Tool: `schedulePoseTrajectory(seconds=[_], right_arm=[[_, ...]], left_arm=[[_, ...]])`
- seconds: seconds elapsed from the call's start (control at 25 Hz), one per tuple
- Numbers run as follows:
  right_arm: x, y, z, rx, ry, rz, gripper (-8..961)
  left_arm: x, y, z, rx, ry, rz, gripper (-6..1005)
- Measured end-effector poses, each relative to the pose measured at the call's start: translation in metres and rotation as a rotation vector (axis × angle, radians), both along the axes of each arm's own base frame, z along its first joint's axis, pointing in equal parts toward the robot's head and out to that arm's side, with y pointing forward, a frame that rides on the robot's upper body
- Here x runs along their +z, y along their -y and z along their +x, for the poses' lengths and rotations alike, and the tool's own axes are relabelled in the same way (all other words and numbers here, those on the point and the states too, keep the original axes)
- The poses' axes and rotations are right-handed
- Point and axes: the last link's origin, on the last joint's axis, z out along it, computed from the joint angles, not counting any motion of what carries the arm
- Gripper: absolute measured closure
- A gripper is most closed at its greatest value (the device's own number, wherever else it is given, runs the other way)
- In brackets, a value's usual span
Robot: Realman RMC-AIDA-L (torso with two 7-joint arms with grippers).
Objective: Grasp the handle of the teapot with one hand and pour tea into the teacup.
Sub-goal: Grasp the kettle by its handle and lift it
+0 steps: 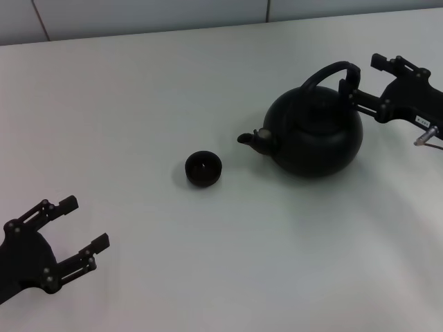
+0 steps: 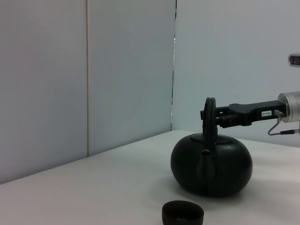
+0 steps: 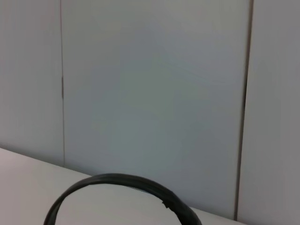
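The matte-black teapot [image 1: 315, 135] stands right of centre on the white table, its stubby spout [image 1: 252, 139] pointing toward the teacup [image 1: 203, 168]. That cup is a tiny dark bowl a short way off the spout. The arched handle [image 1: 328, 72] stands upright over the lid. My right gripper [image 1: 364, 75] is open at the handle's far-right end, one finger on each side of the arch, level with its top. The left wrist view shows the teapot [image 2: 211, 164], its handle [image 2: 209, 117] edge-on and the teacup [image 2: 183, 213]. The handle's arc [image 3: 117, 180] fills the right wrist view's lower edge. My left gripper [image 1: 86, 223] hangs open near the front left.
The white table [image 1: 138, 104] runs back to a pale panelled wall [image 1: 152, 14]. The right arm's silver wrist and a thin cable [image 1: 428, 136] sit at the right edge. Nothing else stands on the table.
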Motion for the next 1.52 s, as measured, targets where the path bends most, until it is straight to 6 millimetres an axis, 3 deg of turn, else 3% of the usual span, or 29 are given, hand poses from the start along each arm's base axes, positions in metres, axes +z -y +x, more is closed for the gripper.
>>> schedulePoseTrajectory(seconds=[0.36,0.72,1.12,1.52], right_arm=[[-0.002,0.000,-0.002,0.003,-0.002,-0.004,166],[-0.005,-0.003,-0.004,0.003,-0.003,-0.011,356],[-0.009,-0.009,-0.008,-0.009,-0.011,-0.046,809],[0.002,-0.014,-0.012,-0.030,-0.103,0.011,873]], left_arm=[[0.000,0.000,0.000,-0.002,0.004,0.002,192],[0.001,0.000,0.001,-0.006,0.003,0.004,192],[0.001,-0.001,0.001,-0.004,0.006,0.007,192],[0.000,0.000,0.002,0.002,0.016,0.012,192]])
